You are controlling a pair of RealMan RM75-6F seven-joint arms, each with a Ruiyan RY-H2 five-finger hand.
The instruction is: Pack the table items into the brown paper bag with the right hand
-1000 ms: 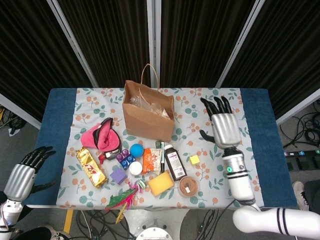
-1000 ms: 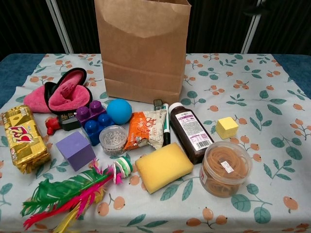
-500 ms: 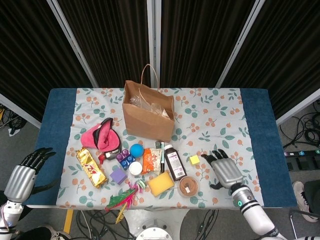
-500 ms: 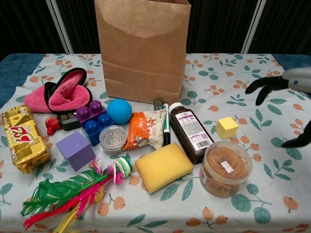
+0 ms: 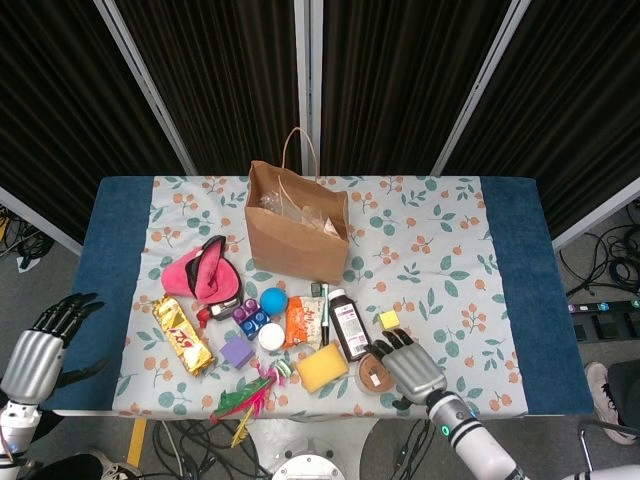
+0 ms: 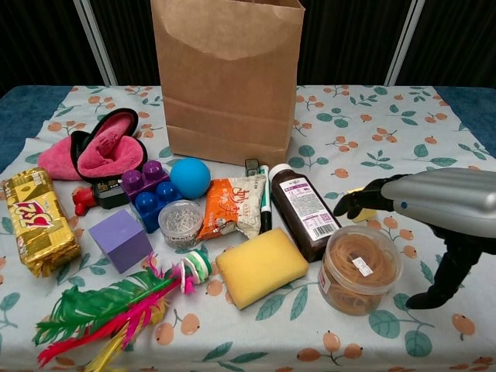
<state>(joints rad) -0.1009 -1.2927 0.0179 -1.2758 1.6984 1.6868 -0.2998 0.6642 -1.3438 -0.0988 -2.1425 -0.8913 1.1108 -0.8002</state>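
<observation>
One right hand (image 6: 434, 203), fingers spread and empty, just above the tub of rubber bands (image 6: 358, 268).

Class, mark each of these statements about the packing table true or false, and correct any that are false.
1. The brown paper bag stands upright with its top open. True.
2. The right hand is holding the yellow sponge. False: it holds nothing; its fingers are spread beside the tub of rubber bands, and the sponge lies free on the table.
3. The blue ball lies in front of the bag, next to the purple and blue blocks. True.
4. The brown bottle stands upright. False: it lies on its side, label up.
5. The left hand is off the table's left edge, touching no item. True.
</observation>
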